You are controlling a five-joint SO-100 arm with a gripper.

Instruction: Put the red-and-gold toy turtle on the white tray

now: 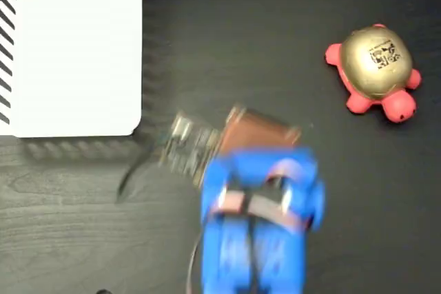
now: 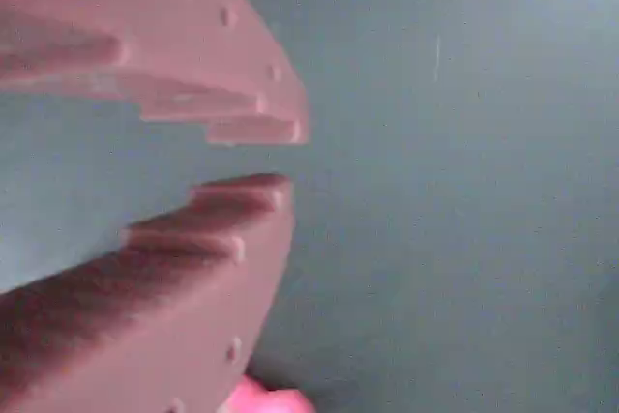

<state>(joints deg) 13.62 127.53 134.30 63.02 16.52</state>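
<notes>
Worktop (image 1: 275,25) is dark, near-black with a faint wood grain; nothing of the room shows beyond it. In the wrist view the same surface reads grey-green and blurred.

White tray (image 1: 76,53) sits flat at the top left of the fixed view, cut off by the frame edge, black diagonal slots along its top and left sides.

Turtle (image 1: 375,72) is on the worktop at the right of the fixed view, well apart from the tray. Gold shell up with a black code mark, red head towards the lower right. Not touched by anything.

Arm (image 1: 258,232) is blue, motion-blurred, coming in from the bottom centre. Its brown front end lies between tray and turtle, nearer the turtle. A small circuit board and a cable hang off its left side.

Pincer (image 2: 280,157) in the wrist view: two reddish-brown stepped fingers (image 2: 193,239), tips a narrow gap apart, nothing between them. A pink-red sliver at the bottom edge (image 2: 266,398) is probably part of the turtle; too blurred to be sure.
</notes>
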